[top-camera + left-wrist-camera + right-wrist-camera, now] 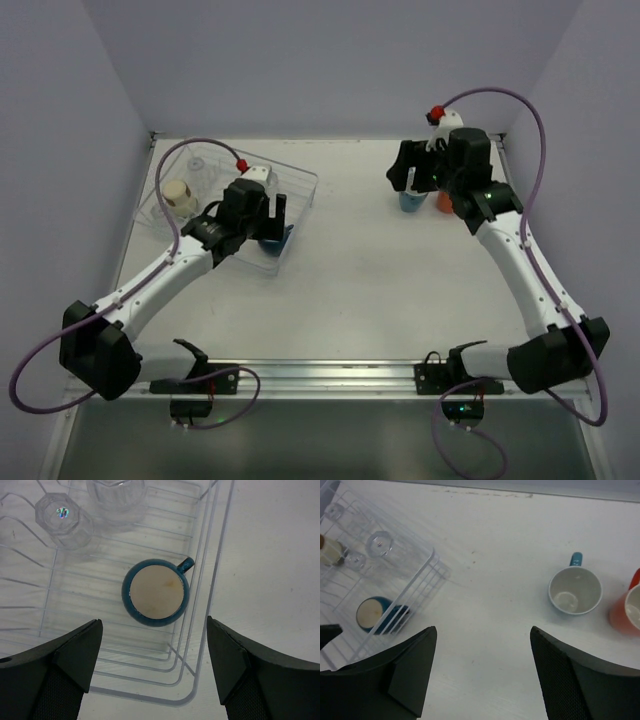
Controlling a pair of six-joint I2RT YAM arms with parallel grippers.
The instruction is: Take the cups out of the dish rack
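The left hand hung spread over the dish rack, straight above the dark blue cup, which sat upside down near the rack's corner. The wrist view showed clear tumblers beyond it; the top view mostly hid that cup but showed a cream cup. The right hand, also spread and holding nothing, hovered over the bench near an upright light blue mug and orange cup.

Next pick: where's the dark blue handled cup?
The dark blue cup sits in the white wire dish rack's near-right corner, centred in the left wrist view below the left gripper.
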